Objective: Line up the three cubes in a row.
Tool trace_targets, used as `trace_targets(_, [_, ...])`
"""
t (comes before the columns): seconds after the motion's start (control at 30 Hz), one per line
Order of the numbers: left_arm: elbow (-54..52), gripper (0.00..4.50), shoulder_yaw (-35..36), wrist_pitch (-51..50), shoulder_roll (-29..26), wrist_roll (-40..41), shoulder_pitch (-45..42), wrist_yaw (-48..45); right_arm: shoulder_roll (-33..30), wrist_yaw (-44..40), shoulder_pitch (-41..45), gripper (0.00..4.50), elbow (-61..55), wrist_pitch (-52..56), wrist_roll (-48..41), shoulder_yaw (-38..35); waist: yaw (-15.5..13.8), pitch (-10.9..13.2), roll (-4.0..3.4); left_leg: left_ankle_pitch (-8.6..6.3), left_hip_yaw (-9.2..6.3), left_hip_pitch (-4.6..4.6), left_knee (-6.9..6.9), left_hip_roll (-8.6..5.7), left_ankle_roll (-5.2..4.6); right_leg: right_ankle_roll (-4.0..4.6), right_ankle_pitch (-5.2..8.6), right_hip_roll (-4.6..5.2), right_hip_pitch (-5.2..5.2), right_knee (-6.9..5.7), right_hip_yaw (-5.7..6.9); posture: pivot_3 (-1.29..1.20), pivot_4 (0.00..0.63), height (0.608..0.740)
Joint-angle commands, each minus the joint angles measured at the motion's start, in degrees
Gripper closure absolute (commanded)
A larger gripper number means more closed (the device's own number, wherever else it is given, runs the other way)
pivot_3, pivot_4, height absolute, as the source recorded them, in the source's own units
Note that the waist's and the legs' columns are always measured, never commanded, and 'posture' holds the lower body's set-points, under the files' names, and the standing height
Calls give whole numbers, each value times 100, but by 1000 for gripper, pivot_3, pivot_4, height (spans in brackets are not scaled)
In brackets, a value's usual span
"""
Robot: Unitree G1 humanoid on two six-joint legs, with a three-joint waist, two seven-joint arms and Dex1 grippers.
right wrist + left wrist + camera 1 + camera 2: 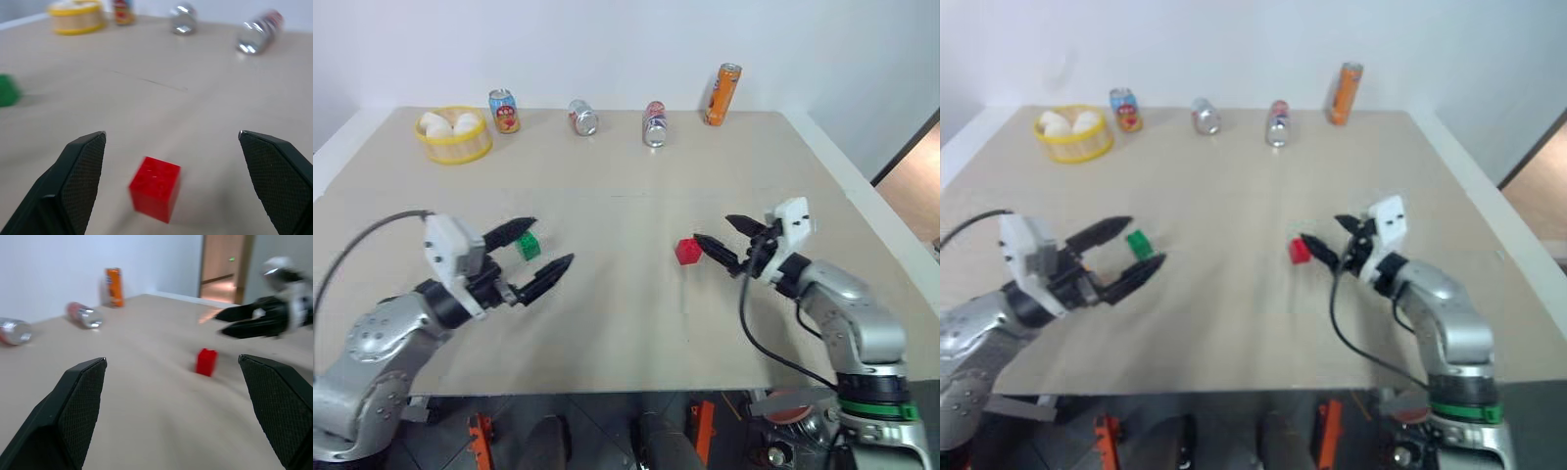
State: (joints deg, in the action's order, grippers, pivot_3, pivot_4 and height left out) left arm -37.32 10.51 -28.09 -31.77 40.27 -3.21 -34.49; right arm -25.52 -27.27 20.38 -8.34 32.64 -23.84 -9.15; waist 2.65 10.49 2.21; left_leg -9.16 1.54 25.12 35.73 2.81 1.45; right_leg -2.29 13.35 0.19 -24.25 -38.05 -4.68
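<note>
Right gripper (718, 236) spread wide, empty, just right of the red cube (686, 251); it should straddle the cube squarely before closing. Left gripper (541, 248) gapes near the green cube (529, 247), left of red.

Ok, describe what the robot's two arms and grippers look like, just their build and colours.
Both arms are rounded silver-grey metal segments with black joints. Each ends in a white boxy wrist housing and a gripper of two black tapered fingers with textured inner pads: left gripper, right gripper. A black cable loops along each forearm. The right arm carries a green ring near its base.
</note>
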Motion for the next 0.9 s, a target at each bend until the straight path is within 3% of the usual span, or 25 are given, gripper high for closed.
trace_targets(0.03, [166,36,-228,343,49,-162,-226,-278,453,883,82,0,-465,131,147,-71,-1,0,0,0,-1,0,-5,0,0,-16,-6,-3,-2,-1,-2,0,150,740])
trace_targets(0.3, [1069,36,-674,881,237,-478,-820,-931,1388,1946,51,0,-576,192,710,384,7,-1,-3,1,-6,-4,-16,9,-1,2,-1,-19,-7,-5,-1,0,150,740])
trace_targets(0.77, [1227,36,-855,897,371,-559,-1045,-1127,1652,2125,-34,0,-62,90,1070,492,6,-1,-3,2,-1,-4,-10,11,-2,1,-2,-18,-4,-5,-5,0,150,740])
trace_targets(0.8, [1235,0,-862,901,377,-570,-1058,-1135,1677,2127,-21,547,-29,102,1062,482,6,-1,-3,2,-1,-4,-10,11,-2,1,-2,-18,-4,-5,-6,0,150,740])
trace_targets(0.9, [1263,0,-876,912,397,-603,-1092,-1141,1723,2081,5,1507,16,150,1027,484,6,-1,-3,2,-1,-4,-10,11,-2,1,-2,-18,-4,-5,-5,0,150,740])
